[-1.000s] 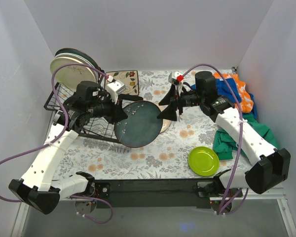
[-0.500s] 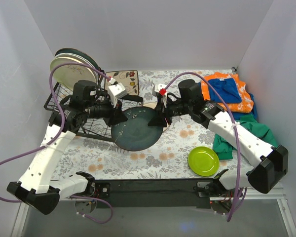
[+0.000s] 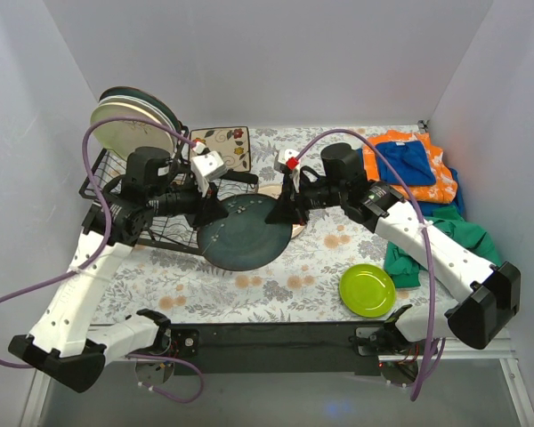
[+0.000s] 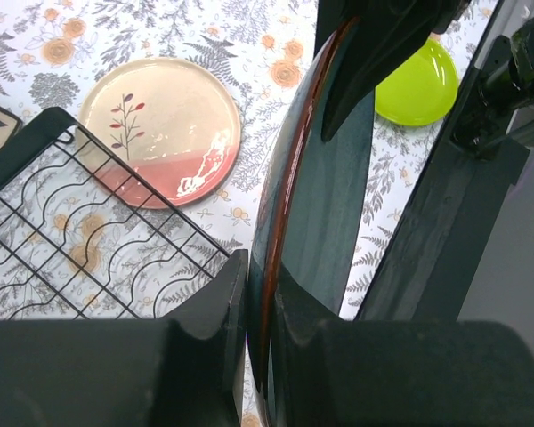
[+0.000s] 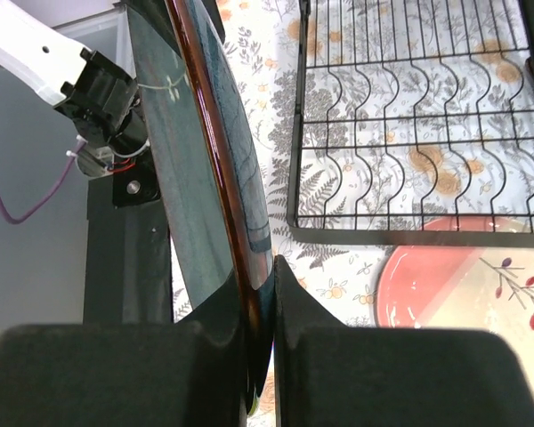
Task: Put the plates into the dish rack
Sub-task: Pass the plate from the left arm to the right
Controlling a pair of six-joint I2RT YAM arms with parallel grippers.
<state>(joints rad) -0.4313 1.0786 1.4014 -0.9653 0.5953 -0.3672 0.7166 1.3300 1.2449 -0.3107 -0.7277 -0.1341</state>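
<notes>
Find one dark blue-grey plate [image 3: 246,236] lifted off the floral surface [image 3: 276,286], between the two arms, tilted with its face toward the overhead camera. Note left hand [image 3: 219,213] pinched narrow on the plate's left rim. In left wrist view, see both fingers [image 4: 209,311] pressed against the glossy brown edge. Note right hand [image 3: 281,213] likewise clamped on the opposite rim. In right wrist view, see its fingers [image 5: 294,302] touching the edge on either side.

Place the held plate at the near right corner of the black wire dish rack [image 3: 102,182], overlapping that corner from above and not seated in any slot. Record several plates standing upright at the rack's far left end: cream plate [image 3: 129,132] in front, darker ones behind, number unclear.

Log pink-cream plate [image 4: 160,124] with a sprig, flat on the surface just beside the rack's corner and partly hidden from above by the held plate. Log lime green plate [image 3: 367,290] flat near the front right, well apart from the rack. Mark square patterned mat [image 3: 221,147] at the back beside the rack. Mark heap of cloths [image 3: 423,178], orange, blue and green, along the right edge.
</notes>
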